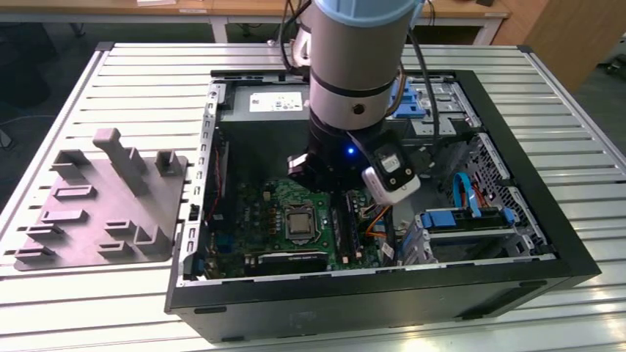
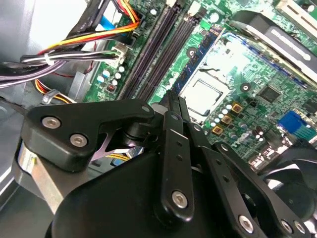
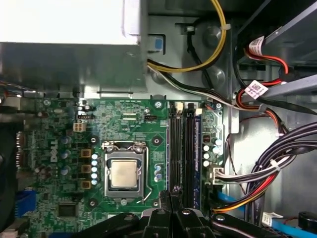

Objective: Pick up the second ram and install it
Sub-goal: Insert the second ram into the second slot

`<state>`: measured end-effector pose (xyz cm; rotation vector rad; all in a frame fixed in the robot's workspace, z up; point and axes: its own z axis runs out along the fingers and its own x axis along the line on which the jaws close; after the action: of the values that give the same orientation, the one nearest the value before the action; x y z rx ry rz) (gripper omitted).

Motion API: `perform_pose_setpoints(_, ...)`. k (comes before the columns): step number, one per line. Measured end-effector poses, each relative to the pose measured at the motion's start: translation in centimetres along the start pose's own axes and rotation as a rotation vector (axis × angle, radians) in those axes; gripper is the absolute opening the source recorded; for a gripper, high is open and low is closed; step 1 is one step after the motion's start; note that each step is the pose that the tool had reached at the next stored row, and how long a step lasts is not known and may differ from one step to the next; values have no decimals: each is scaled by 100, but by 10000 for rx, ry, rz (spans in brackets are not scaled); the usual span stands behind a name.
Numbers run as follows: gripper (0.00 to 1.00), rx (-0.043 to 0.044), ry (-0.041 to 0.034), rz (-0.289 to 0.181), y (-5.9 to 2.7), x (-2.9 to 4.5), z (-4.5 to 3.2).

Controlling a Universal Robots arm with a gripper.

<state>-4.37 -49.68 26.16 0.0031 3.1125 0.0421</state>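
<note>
My fingers (image 3: 165, 201) are pinched together with only a sliver between the tips; can't tell if anything sits in it. They hang over the long black memory slots (image 3: 174, 148) of the green motherboard (image 3: 133, 124), beside the silver CPU (image 3: 123, 174). A slim dark blue memory stick (image 3: 197, 158) stands edge-on in the slot farthest from the CPU; can't tell if it's the second one. The arm is inside the open black computer case (image 1: 391, 301) on the slatted metal desk (image 1: 146, 73). A grey plastic holder (image 1: 98, 213) lies beside the case, on the exterior view's left.
</note>
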Motion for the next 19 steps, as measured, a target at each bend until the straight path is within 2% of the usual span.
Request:
perform_pose_setpoints(5, 11, -7, 16, 0, -1, -67, 46)
perform_pose_setpoints(19, 11, -8, 40, 19, -6, -121, 163)
